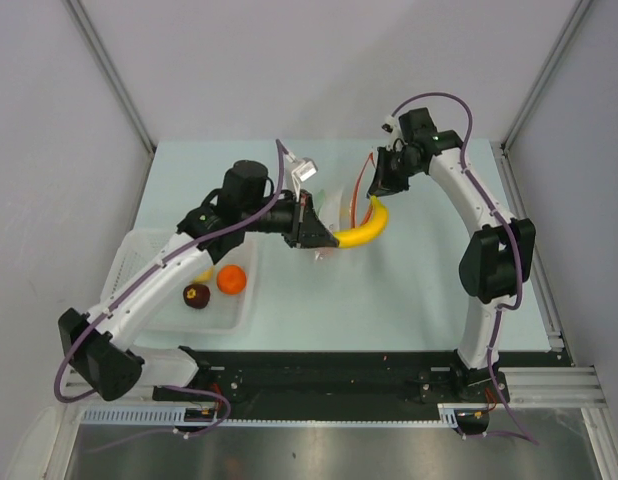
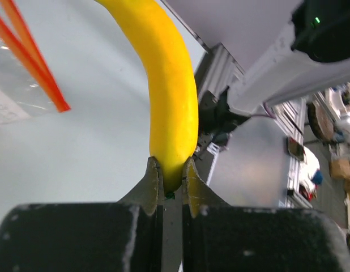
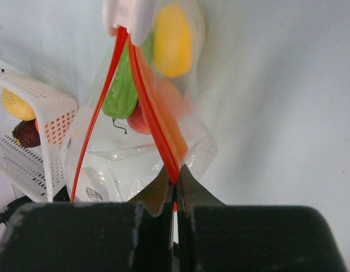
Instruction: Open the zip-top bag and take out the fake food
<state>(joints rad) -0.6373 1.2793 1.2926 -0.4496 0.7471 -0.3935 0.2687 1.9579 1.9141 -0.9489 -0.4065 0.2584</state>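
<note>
The left fingers point(image 2: 171, 169) are clamped on one end of the banana point(image 2: 174, 96). Its long axis runs away from them toward the right edge of the worktop point(image 1: 429, 300), and the tip curves toward the far edge. That tip ends just beside the right fingers point(image 3: 174, 177), which are pinched shut on the red zip strip point(image 3: 155, 113). They hold the zip-top bag point(image 3: 141, 158) by that edge over the middle of the worktop, a little toward the far edge.

The banana is already out of the bag, held in the air above it, so the way for it, as I judge it, is toward the left edge, to the basket. The left arm alone carries the banana; the right need only keep the mouth steady.

More fake food is in the bag: a green piece point(image 3: 121, 93), a yellow one, and something red-orange behind the strip. The white basket point(image 1: 129, 250) sits by the near left corner, well apart from the bag. It holds an orange piece point(image 1: 230, 280), a dark purple one point(image 1: 196, 295) and a yellow one. Between the banana and the basket lies only the left arm's own forearm.
</note>
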